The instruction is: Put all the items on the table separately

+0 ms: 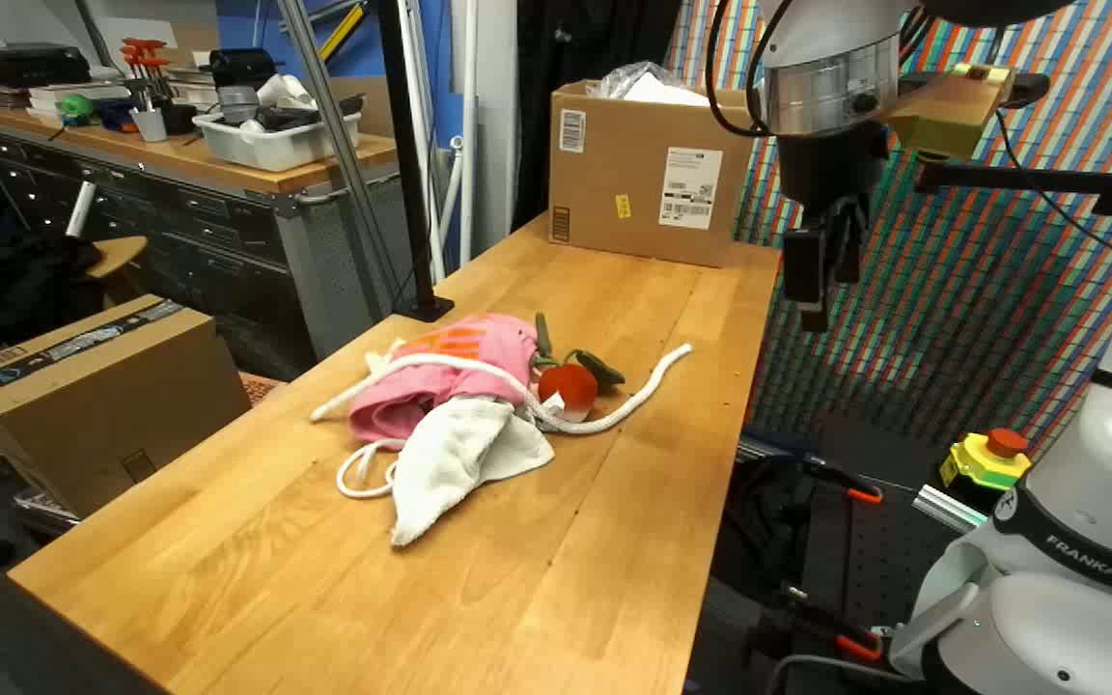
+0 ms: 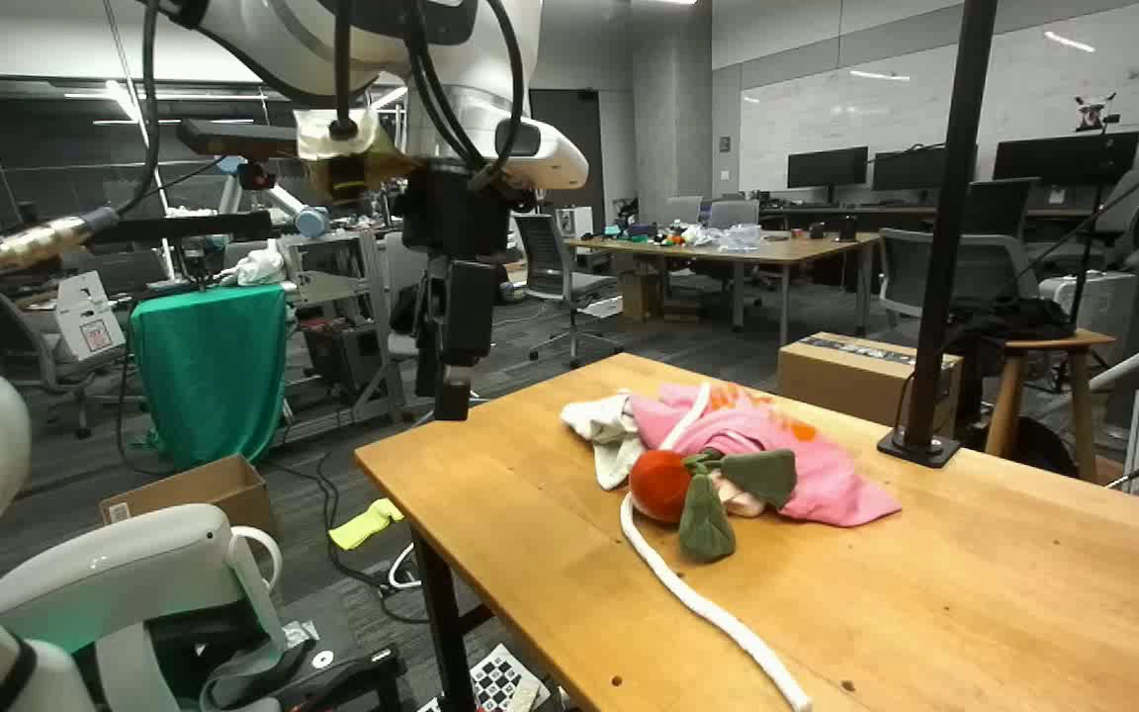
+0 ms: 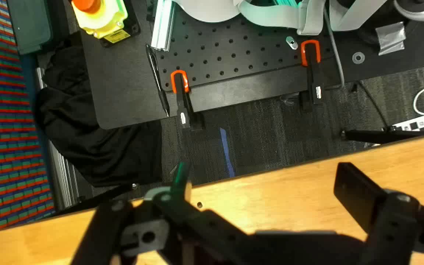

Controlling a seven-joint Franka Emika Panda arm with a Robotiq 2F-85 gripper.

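Observation:
Several soft items lie heaped together on the wooden table. A pink cloth with orange marks (image 1: 493,338) lies beside and partly under a white cloth (image 1: 450,454). A red round plush with green leaves (image 1: 568,386) touches the heap's edge. A white rope (image 1: 655,378) runs over the pink cloth and past the plush. In an exterior view the pink cloth (image 2: 832,480), white cloth (image 2: 609,425), plush (image 2: 660,485) and rope (image 2: 703,601) also show. My gripper (image 1: 821,280) hangs above the table's robot-side edge, apart from the heap. In the wrist view the gripper (image 3: 265,182) is open and empty.
The wooden table (image 1: 537,598) bears a large cardboard box (image 1: 614,183) at its far end and a black post (image 1: 428,307) on its edge. An emergency stop (image 1: 986,458) and orange-tipped clamps (image 3: 180,81) are on the robot's base.

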